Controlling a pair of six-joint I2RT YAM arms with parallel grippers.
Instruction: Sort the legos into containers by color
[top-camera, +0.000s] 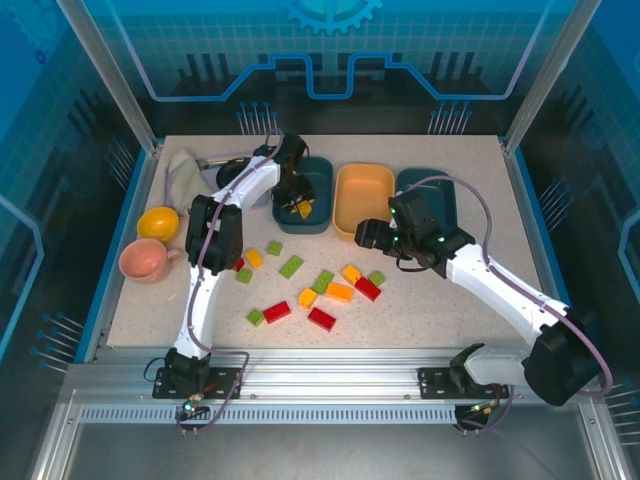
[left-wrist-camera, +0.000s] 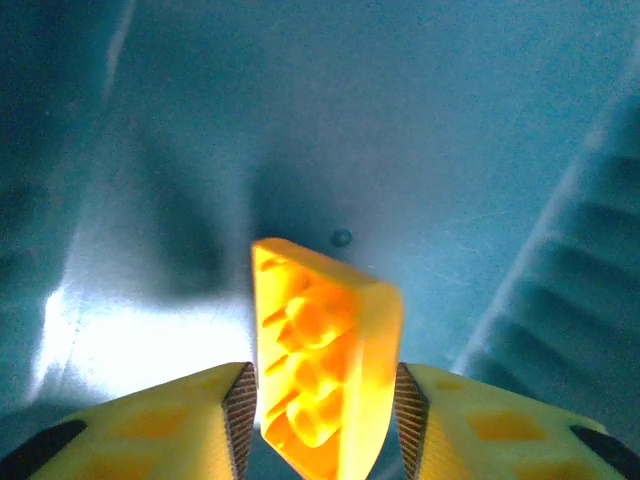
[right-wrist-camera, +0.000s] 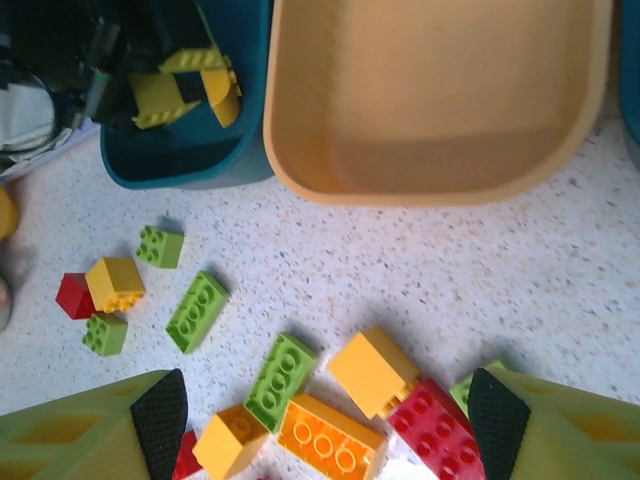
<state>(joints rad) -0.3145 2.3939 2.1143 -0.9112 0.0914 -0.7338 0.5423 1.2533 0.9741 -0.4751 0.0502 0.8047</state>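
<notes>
My left gripper (left-wrist-camera: 322, 420) hangs inside the left teal tray (top-camera: 318, 172), its fingers parted. A yellow brick (left-wrist-camera: 325, 365) sits tilted and loose between the pads, with a slim gap at the right pad. From above, that brick (top-camera: 303, 210) shows in the tray under the left gripper (top-camera: 297, 200). The orange-tan tray (right-wrist-camera: 440, 100) is bare inside. The right teal tray (top-camera: 445, 185) is half hidden by my right arm. Open wide, my right gripper (right-wrist-camera: 325, 420) hovers over a cluster of a yellow brick (right-wrist-camera: 372, 372), an orange brick (right-wrist-camera: 330, 437), a red brick (right-wrist-camera: 435, 430) and a green brick (right-wrist-camera: 280, 380).
More red, green and yellow bricks lie scattered at the table's middle, such as a red one (top-camera: 277, 311) and a green one (top-camera: 291, 266). A yellow bowl (top-camera: 158, 222), a pink cup (top-camera: 145, 260) and a grey cloth (top-camera: 183, 175) stand at the left.
</notes>
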